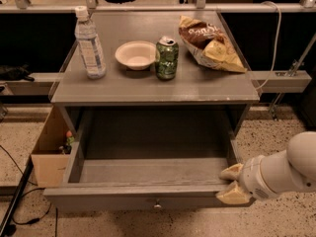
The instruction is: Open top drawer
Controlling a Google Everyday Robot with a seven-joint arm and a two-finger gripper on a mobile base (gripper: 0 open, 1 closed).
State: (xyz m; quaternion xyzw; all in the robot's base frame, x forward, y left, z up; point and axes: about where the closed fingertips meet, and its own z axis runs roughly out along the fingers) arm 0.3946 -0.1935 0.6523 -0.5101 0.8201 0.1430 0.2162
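The top drawer (148, 174) is a wide grey wooden drawer under the grey table top. It stands pulled far out toward the camera, and its deep box is empty. Its front panel (123, 200) shows a small round metal knob (157, 205) at the centre. My gripper (231, 182) is at the drawer's front right corner, on a white arm coming in from the right. Its two tan fingertips (230, 172) sit one above the other at the top of the front panel's right end, with a gap between them.
On the table top (197, 90) stand a water bottle (90, 44), a white bowl (135, 55), a green can (166, 58) and a chip bag (207, 43). A cardboard box (50, 152) sits on the floor at the left, beside a dark cable (17, 201).
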